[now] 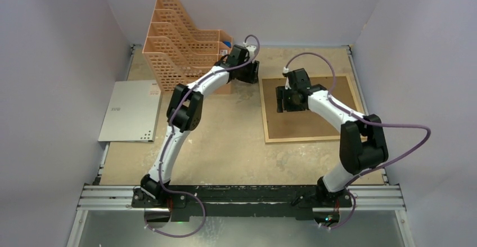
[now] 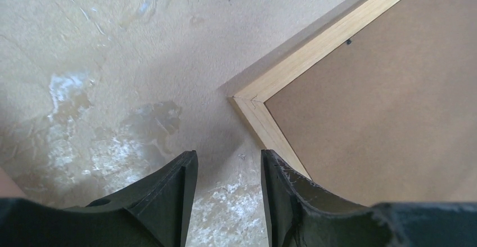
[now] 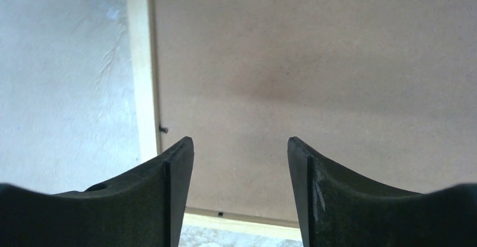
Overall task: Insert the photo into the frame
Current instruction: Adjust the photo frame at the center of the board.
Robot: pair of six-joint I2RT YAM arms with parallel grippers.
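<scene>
The light-wood frame (image 1: 304, 139) lies flat at the right of the table, with a brown backing board (image 1: 318, 120) filling it. The photo is out of view. My left gripper (image 1: 251, 73) hovers just off the frame's far left corner (image 2: 253, 103). It is open, with only bare table between its fingers (image 2: 229, 160). My right gripper (image 1: 289, 102) is over the left part of the backing board (image 3: 315, 61), near the frame's left rail (image 3: 143, 78). It stands open with nothing held (image 3: 241, 146).
An orange lattice file organizer (image 1: 180, 39) stands at the back left, close behind the left arm. A flat grey binder or box lies at the left edge of the table. Walls close in the left, back and right sides.
</scene>
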